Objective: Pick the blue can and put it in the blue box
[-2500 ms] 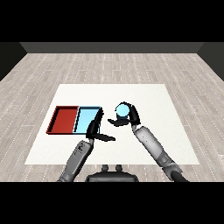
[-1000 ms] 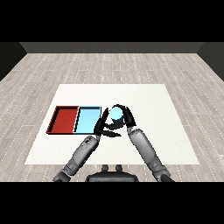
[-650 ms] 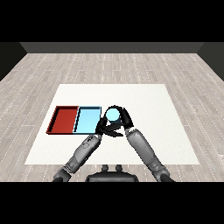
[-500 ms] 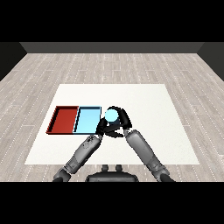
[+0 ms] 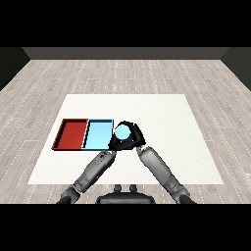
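The blue can [image 5: 121, 132] shows its pale round top just right of the light blue tray [image 5: 98, 135], at that tray's right edge. My right hand [image 5: 133, 139] is curled round the can from the right and front. My left hand [image 5: 113, 145] lies at the can's left and front, meeting the right hand, so its fingers cannot be made out. The red tray [image 5: 72, 134] lies to the left of the blue one, touching it.
Both trays sit on the left half of the white table [image 5: 166, 127]. The two grey forearms cross the table's front edge and converge at the can. Grey plank floor surrounds the table.
My right hand has carried the can leftward, from the table's middle to the right edge of the light blue tray. The left hand moved right, from the tray's corner to the can.
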### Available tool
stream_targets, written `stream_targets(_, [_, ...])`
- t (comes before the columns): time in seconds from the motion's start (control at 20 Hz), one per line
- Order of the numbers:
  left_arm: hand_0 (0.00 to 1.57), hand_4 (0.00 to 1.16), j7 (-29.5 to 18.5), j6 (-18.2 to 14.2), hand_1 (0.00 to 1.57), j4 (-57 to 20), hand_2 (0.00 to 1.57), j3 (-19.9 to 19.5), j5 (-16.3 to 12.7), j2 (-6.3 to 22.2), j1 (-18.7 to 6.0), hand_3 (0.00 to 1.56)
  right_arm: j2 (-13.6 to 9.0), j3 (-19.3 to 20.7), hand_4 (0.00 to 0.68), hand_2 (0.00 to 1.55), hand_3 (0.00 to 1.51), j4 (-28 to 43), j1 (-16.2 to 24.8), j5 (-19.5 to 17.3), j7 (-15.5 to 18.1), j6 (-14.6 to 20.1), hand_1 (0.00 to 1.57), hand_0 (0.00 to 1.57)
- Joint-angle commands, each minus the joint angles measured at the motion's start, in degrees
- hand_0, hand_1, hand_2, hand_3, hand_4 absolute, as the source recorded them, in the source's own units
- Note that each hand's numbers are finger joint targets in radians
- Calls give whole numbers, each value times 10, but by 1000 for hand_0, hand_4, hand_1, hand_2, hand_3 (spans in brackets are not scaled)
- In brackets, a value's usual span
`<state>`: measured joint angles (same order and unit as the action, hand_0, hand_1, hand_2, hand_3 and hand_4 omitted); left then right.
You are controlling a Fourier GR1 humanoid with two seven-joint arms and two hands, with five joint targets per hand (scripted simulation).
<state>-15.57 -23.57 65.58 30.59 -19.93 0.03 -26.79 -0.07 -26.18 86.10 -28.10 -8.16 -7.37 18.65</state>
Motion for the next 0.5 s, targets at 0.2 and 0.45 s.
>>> stream_targets(0.2, [1571,1149,3,-17,1571,3,1571,-35,18,5,9,1486,1,10,556,1458,1380,33,-3,-2,-28,-1,1501,1501])
stream_targets(0.45, [1571,1137,-10,-58,1571,21,1561,-1,22,0,16,1476,-16,48,377,1380,1296,59,26,48,-16,-45,1434,1434])
